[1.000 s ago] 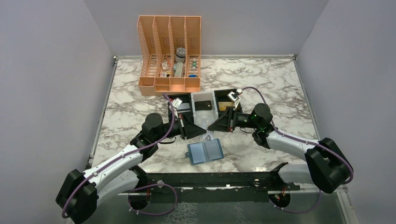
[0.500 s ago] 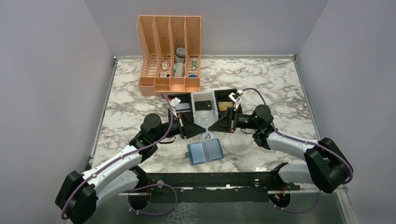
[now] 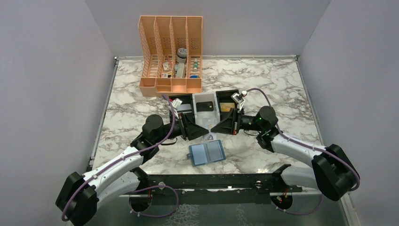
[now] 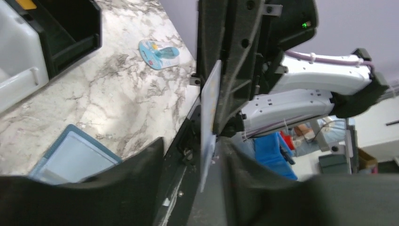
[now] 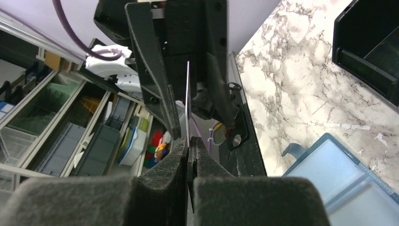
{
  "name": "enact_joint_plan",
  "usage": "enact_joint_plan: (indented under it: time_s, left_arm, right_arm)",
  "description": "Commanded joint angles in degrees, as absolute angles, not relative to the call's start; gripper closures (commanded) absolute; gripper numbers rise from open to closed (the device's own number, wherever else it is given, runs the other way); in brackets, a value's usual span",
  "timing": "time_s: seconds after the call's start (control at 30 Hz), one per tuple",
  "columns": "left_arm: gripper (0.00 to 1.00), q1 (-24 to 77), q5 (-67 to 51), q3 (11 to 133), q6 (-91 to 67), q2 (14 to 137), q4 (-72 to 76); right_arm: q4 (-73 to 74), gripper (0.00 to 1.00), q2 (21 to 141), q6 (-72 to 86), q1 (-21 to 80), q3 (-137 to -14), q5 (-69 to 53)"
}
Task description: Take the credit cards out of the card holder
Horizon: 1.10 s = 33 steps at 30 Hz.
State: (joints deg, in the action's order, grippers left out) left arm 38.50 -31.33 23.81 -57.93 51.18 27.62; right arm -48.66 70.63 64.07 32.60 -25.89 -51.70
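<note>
Above the bench's middle, the right hand (image 5: 190, 155) is pinched tight on the right edge of a card (image 4: 210, 94). The card is held about level, thin and pale, and shows as little more than a line in the right wrist view. The left hand (image 4: 193, 146) faces it nose to nose, fingers spread wide. One finger lies on each side of the card; I cannot tell if either touches it.

The holder (image 3: 207, 152) lies just nearward of the hands, flat and open on the bench. It has two light-blue panels joined at a centre fold, set a little askew. Its pockets look pale; I cannot tell whether anything is in them.

A small blue-and-white packet (image 3: 208, 137) lies on the bench under the right arm. Beyond the hands sits a tray (image 3: 207, 96) with three compartments, black at the sides and white in the middle. A black card (image 3: 204, 107) lies in the white one. Farther back stands an orange four-slot rack (image 3: 171, 84) with small items in its right slots.

The bench (image 3: 273, 80) is white marble-patterned with grey veins. Plain pale-lilac walls (image 3: 47, 94) close it in on three sides.
</note>
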Motion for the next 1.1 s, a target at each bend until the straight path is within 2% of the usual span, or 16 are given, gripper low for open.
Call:
enact_joint_plan:
  time_s: [0.0, 0.2, 0.47, 0.63, 0.7, 0.87, 1.07]
  left_arm:
    - [0.40, 38.73, -27.33, 26.13, -51.43, 50.69, 17.65]
    - [0.02, 38.74, -9.77, 35.76, -37.67, 47.93, -11.61]
    - [0.01, 38.59, 14.69, 46.76, -31.68, 51.88, -33.32]
    - [0.01, 34.27, 24.26, 52.14, -28.46, 57.30, -40.97]
    - [0.01, 28.21, 24.38, 52.69, -26.56, 57.88, -42.79]
    - [0.01, 14.14, 15.25, 50.26, -22.55, 56.04, -38.07]
    - [0.01, 11.80, 16.48, 47.01, -23.18, 52.90, -34.42]
  right_arm:
    - [-39.22, 0.99, 66.54, 56.96, 32.87, -26.48, -46.84]
    - [-20.56, 0.99, 62.72, 45.32, 32.82, -29.86, -37.99]
    - [-6.48, 0.99, 61.77, 33.15, 32.83, -35.26, -29.80]
    - [-1.30, 0.99, 64.13, 27.15, 34.27, -40.80, -24.99]
    - [1.51, 0.99, 64.82, 23.62, 36.85, -43.33, -20.28]
    - [4.45, 0.99, 67.51, 14.95, 45.81, -47.98, -7.18]
    - [3.75, 0.99, 75.80, 0.97, 55.76, -55.11, 5.75]
